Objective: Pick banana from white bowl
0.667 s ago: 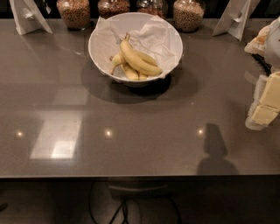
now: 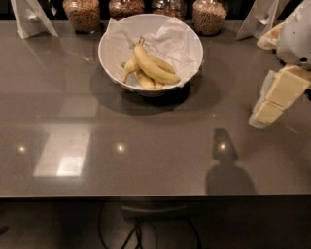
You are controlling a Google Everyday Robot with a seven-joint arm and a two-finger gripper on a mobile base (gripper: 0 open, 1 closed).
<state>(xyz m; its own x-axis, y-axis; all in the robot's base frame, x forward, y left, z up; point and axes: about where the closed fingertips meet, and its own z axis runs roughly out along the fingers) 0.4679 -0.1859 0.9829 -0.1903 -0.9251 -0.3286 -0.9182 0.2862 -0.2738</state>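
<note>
Big grey countertop [image 2: 146, 160] fills pretty much the whole view, and its near edge runs straight across the bottom with dark floor below. Most of the surface is bare: the whole near half and the left side are open, just glare spots and a dark shadow [image 2: 228, 177] near-right.

The white bowl [image 2: 111, 51] sits far-centre, a bit back from the far edge, with plenty of open table on its left, right and near sides. It's lined with crumpled white paper [image 2: 172, 39] that pokes up past the rim on the far side.

The gripper [image 2: 262, 115] comes in from the right edge, cream-coloured and angled down-left, hanging over the table well apart from the bowl. It's open, and it's holding nothing.

Along the far edge there are four jars of grains [image 2: 81, 13] behind the bowl, plus a white stand [image 2: 31, 22] at each far corner.

The banana [image 2: 153, 68] lies in the bowl on top of the shorter bananas [image 2: 130, 65], with its stem pointing far.
</note>
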